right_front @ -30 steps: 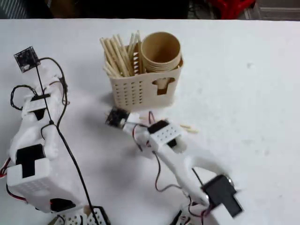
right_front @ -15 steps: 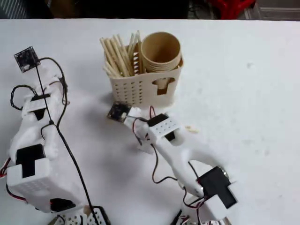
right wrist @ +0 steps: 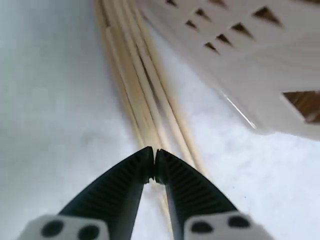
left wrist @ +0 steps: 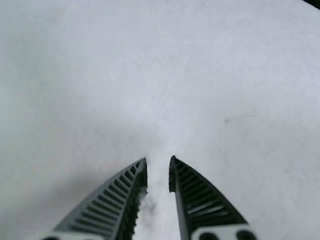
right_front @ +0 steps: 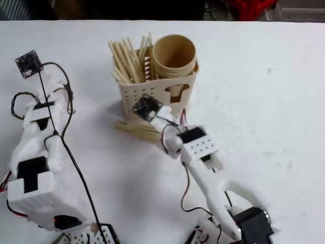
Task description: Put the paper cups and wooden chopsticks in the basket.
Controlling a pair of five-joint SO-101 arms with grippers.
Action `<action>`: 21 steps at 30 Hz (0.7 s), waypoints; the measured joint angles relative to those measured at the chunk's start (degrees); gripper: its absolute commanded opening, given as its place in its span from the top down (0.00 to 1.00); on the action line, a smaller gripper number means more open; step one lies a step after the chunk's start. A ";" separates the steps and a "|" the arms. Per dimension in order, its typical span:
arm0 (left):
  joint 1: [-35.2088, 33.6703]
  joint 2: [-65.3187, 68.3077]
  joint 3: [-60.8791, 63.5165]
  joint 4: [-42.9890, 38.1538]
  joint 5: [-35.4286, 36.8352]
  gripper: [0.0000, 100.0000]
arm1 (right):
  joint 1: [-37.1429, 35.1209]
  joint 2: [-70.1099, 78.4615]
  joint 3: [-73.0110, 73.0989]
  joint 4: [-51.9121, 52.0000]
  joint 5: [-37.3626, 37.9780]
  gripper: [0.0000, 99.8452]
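Observation:
The white perforated basket point(right_front: 152, 96) stands at the table's back centre and holds a stack of paper cups point(right_front: 174, 55) and several wooden chopsticks point(right_front: 127, 61). A loose bundle of chopsticks point(right_front: 134, 129) point(right wrist: 135, 85) lies flat on the table just in front of the basket point(right wrist: 260, 75). My right gripper point(right wrist: 154, 152) is shut, its tips resting low over the near end of that bundle, close to the basket's front wall. My left gripper point(left wrist: 157, 160) hovers over bare table at the left, its fingers a small gap apart and holding nothing.
The left arm point(right_front: 35, 152) lies folded along the table's left side with its cable point(right_front: 76, 168) trailing forward. The right arm point(right_front: 203, 157) stretches from the front edge to the basket. White table point(right_front: 264, 101) lies open to the right.
The right arm swung right and toward the basket. The loose chopsticks, whose tips earlier poked out to the right of the arm, now lie to its left in front of the basket. The left arm stayed still.

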 measured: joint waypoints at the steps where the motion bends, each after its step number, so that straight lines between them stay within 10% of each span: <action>1: 0.00 0.00 0.00 0.00 0.00 0.91 | 0.09 0.00 1.67 -3.08 0.00 0.98; 21: 0.00 0.00 0.00 0.00 0.00 0.91 | 0.18 12.92 -2.90 -6.07 2.99 0.98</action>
